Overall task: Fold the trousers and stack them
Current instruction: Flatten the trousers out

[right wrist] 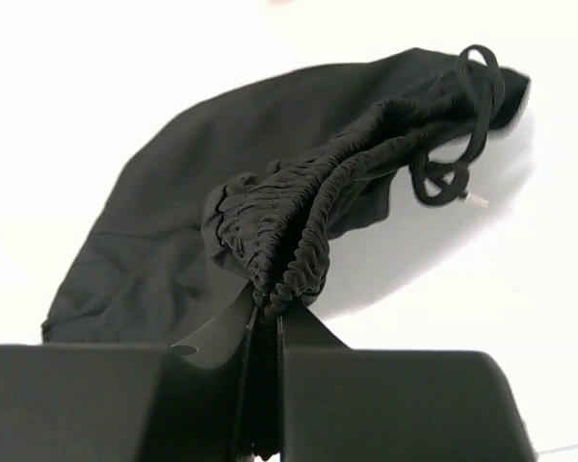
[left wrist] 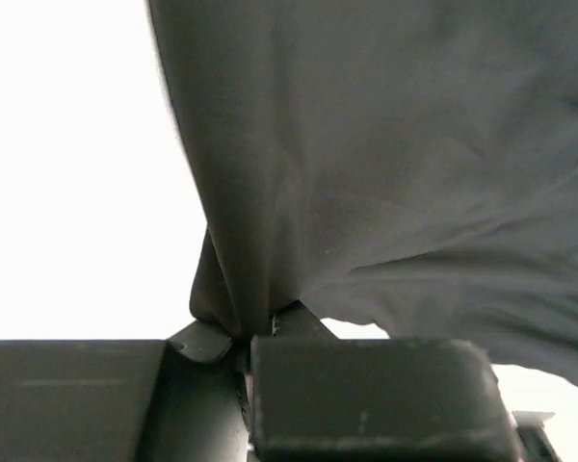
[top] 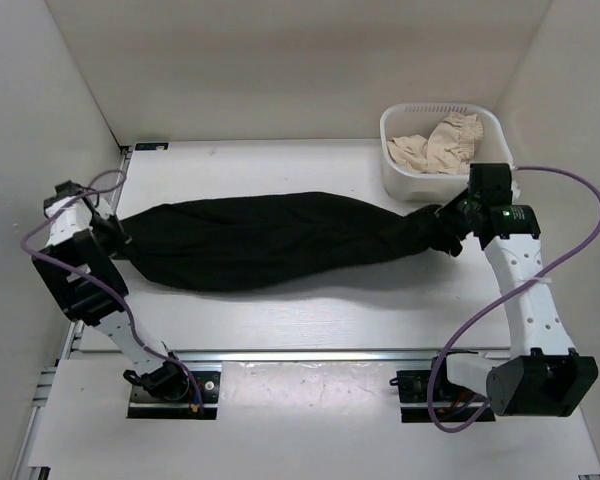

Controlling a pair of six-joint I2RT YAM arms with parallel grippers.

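Trousers (top: 260,242) stretch across the white table (top: 280,305) (white walls (top: 300,60) around).

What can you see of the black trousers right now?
Plain black trousers, soft matte fabric, bunched into one long bundle stretched left to right across the table. The left tool is shut on the smooth end; the right tool is shut on the ruched elastic waistband, whose drawstring hangs loose.

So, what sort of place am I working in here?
Probably a lab robot cell: white table walled by plain panels, arms bolted to a rail at its near edge, with trousers and a basket on it.
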